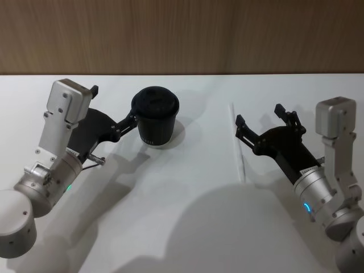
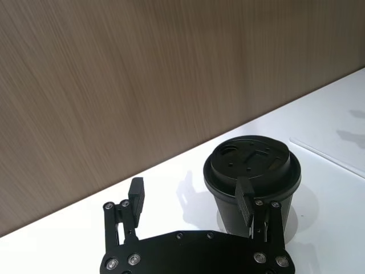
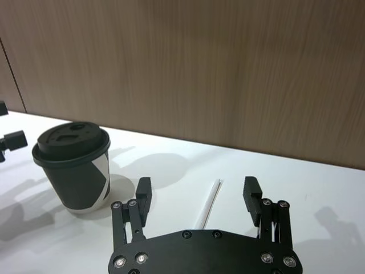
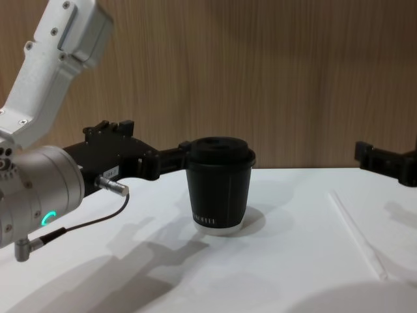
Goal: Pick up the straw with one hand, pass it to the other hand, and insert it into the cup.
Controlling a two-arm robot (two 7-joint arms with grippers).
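Head view | I logged left gripper (image 1: 114,105) spread apart, one tip beside cup (image 1: 154,114) | right gripper (image 1: 259,114) gaped wide | straw (image 1: 239,142) lay flat on table (image 1: 193,91), 3 o'clock of cup, 9 o'clock of right gripper

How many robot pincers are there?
2. The left pincer is open right beside the cup. The right pincer is open next to the straw. None seems hidden.

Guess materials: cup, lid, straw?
Cup: likely paper, matte black wall with a faint vertical seam, pale bottom rim. Lid: probably moulded plastic, matte black, domed with raised detail. Straw: likely plastic, white and slightly see-through, thin and straight.
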